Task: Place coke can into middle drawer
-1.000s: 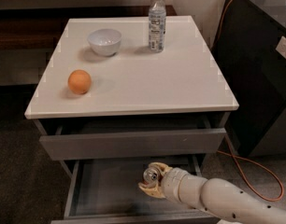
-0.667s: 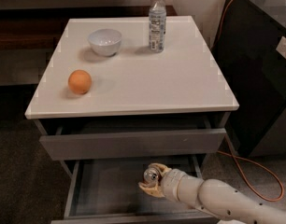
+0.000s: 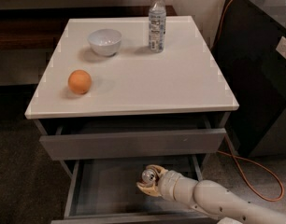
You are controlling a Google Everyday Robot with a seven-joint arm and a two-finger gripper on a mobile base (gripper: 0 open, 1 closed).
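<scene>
The middle drawer [image 3: 105, 188] is pulled far out below the white-topped cabinet, its grey interior showing. My gripper [image 3: 149, 181] reaches in from the lower right and sits over the drawer's middle. Its pale fingers [image 3: 145, 188] are closed around the coke can [image 3: 148, 175]. Only the can's round silver top shows; its red body is hidden by the fingers and wrist. I cannot tell whether the can touches the drawer floor.
The top drawer front [image 3: 133, 143] stands slightly pulled out above the gripper. On the white top [image 3: 147, 83] are an orange [image 3: 80, 81], a white bowl [image 3: 104, 41] and a clear water bottle [image 3: 156, 21]. An orange cable [image 3: 255, 171] runs along the floor beside a dark cabinet [image 3: 264, 64] at right.
</scene>
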